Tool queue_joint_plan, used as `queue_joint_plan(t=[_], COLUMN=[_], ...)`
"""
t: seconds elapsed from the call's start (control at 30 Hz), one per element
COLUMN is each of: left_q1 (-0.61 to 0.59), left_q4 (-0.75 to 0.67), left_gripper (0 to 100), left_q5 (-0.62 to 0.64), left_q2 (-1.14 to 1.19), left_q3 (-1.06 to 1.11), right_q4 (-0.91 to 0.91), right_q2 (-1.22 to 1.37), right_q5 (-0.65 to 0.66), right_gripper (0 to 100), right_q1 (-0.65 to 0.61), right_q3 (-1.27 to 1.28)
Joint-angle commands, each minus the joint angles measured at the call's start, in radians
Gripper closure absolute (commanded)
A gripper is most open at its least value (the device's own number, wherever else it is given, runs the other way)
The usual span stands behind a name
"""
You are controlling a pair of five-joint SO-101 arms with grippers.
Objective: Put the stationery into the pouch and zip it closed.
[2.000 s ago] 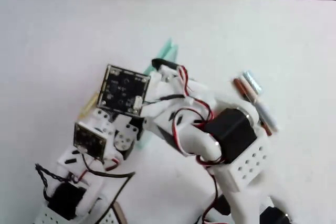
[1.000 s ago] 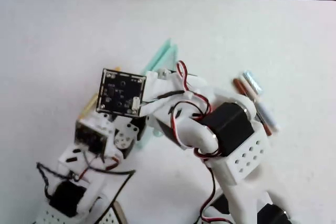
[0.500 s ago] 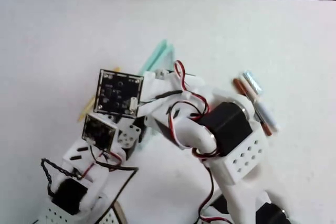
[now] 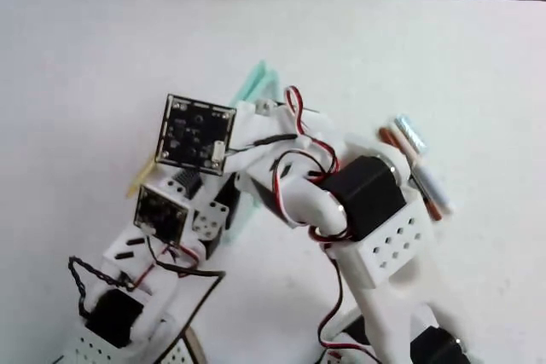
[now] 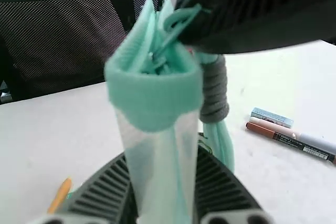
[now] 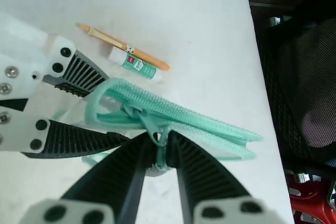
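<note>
Left gripper (image 5: 157, 182) clenched on the pouch (image 5: 155, 93) end. Right gripper (image 6: 159, 150) pinches the zipper pull (image 6: 157, 132). Pouch is mid-table under both arms. Its free tip now points to about 12 o'clock, having swung slightly left from nearer 1. Markers (image 4: 418, 172) at 3 o'clock and pencil (image 4: 141, 179) at 9 o'clock are unmoved.

The pouch (image 5: 155, 93) is mint green, ribbed along its zip edges, with a clear, frosted panel below the green band. Its zip pull (image 6: 156, 128) is the same mint. The left tool (image 5: 160, 187) and right tool (image 6: 161, 142) have black ribbed pads on white bodies. The tabletop (image 4: 85, 57) is white. On it lie an orange-yellow pencil (image 6: 123, 47), a white stick (image 6: 135, 63) with a green label, a grey marker (image 5: 294, 139) with a brown cap, and a pale blue bar (image 5: 270, 116). The chair (image 5: 63, 30) is black mesh.
</note>
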Motion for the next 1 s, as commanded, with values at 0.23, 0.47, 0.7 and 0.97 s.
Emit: queue_joint_plan(t=[0.23,0.47,0.7,0.97], left_q1=[0.010,0.013,0.015,0.012], left_q4=[-0.012,-0.020,-0.020,-0.020], left_gripper=[94,94,94,94], left_q5=[-0.014,-0.014,-0.014,-0.014], left_q2=[0.005,0.005,0.005,0.005], left_q3=[-0.002,0.018,0.018,0.018], right_q4=[-0.033,-0.033,-0.061,-0.096], right_q2=[-0.004,-0.004,-0.004,-0.002], right_q5=[0.000,0.000,0.000,0.000], right_gripper=[98.0,98.0,98.0,98.0], right_q1=[0.004,0.004,0.038,0.090], right_q3=[-0.020,-0.020,-0.020,-0.018])
